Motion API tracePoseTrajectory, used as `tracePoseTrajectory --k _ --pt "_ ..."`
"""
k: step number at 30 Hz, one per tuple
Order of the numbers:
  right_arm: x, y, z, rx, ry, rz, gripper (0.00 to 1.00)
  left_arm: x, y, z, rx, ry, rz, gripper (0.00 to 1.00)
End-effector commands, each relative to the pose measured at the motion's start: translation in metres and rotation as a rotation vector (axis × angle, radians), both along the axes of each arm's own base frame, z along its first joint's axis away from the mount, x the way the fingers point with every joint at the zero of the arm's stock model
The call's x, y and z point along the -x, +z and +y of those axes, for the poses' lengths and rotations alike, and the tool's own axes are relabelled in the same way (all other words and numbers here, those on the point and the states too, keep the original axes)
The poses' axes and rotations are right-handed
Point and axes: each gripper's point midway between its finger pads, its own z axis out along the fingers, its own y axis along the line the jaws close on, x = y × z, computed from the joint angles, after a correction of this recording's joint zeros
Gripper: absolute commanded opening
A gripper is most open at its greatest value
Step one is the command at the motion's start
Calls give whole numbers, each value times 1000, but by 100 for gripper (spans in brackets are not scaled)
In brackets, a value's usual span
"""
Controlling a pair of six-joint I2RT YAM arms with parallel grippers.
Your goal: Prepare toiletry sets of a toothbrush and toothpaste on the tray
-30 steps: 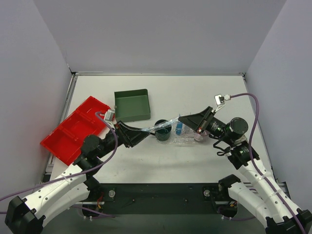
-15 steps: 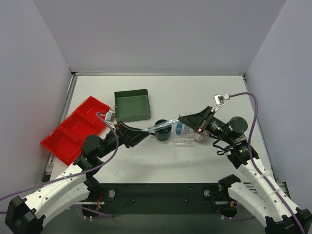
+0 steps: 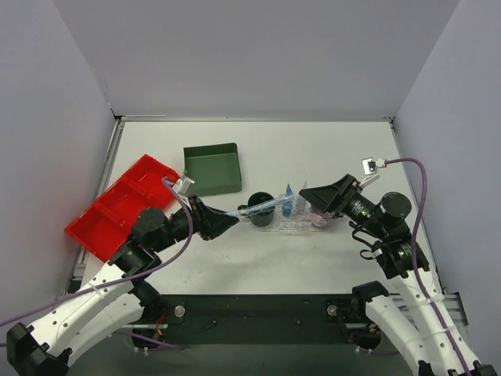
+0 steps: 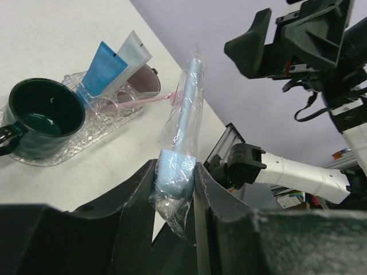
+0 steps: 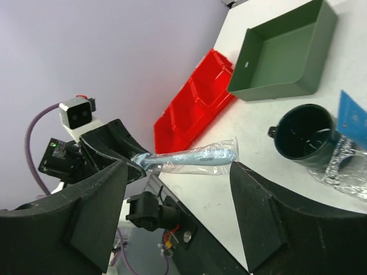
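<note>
Pinches the light-blue end of a toothbrush, sealed in a clear wrapper, between the fingers of the left gripper, jaws drawn narrow and clamped on the wrapped head. Aims the brush from that grip toward 2 o'clock in the top view, crossing above the rim of a dark green mug and ending close to the toothpaste. Cannot tell from above how high over the mug it hangs. From the right wrist, shows it level in the air, off the table.

Spreads the right gripper wide, holding nothing, just at 3 o'clock of the brush tip. Frames the brush between its fingers in its own camera, without touching it.

Finds the tray near the middle of the table, long axis running 9 to 3 o'clock. Carries the mug at its 9 o'clock end and a pink-tinted cup at its 3 o'clock end. Holds the toothpaste between them: one bright blue tube and a grey-white tube, leaning side by side. Shows a thin pink stick lying on the tray beside the cup.

Puts a dark green box at 11 o'clock of the tray and a red three-compartment bin at 9 o'clock, by the table's edge.
</note>
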Motion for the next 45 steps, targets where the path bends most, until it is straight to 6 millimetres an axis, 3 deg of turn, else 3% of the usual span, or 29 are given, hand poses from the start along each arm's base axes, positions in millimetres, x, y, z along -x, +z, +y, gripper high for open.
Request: tracePoseTrajectory --k 1,3,4,9,12,17,22,31,45 --pt "7 26 -22 124 -89 -132 68 1 10 9 -118 13 -87 0" --pt "6 11 -38 229 -159 -107 68 1 8 15 -185 24 -90 0" --pt "11 21 -44 246 -186 -135 69 1 10 17 -202 27 -96 0" --pt "17 10 -81 403 -347 -122 70 0 4 19 -307 23 -62 0" --pt "22 9 -92 432 -389 -127 69 -3 -7 12 -351 23 -23 0" --pt "27 7 -97 448 -404 -129 69 0 -19 -13 -428 10 -16 0" --pt "29 7 -99 463 -410 -133 69 -9 -22 -30 -493 41 -27 0" --pt "33 7 -105 480 -430 -145 69 -23 -29 -37 -554 81 -16 0" --pt "33 3 -106 506 -427 -137 69 -29 -33 -52 -596 46 -15 0"
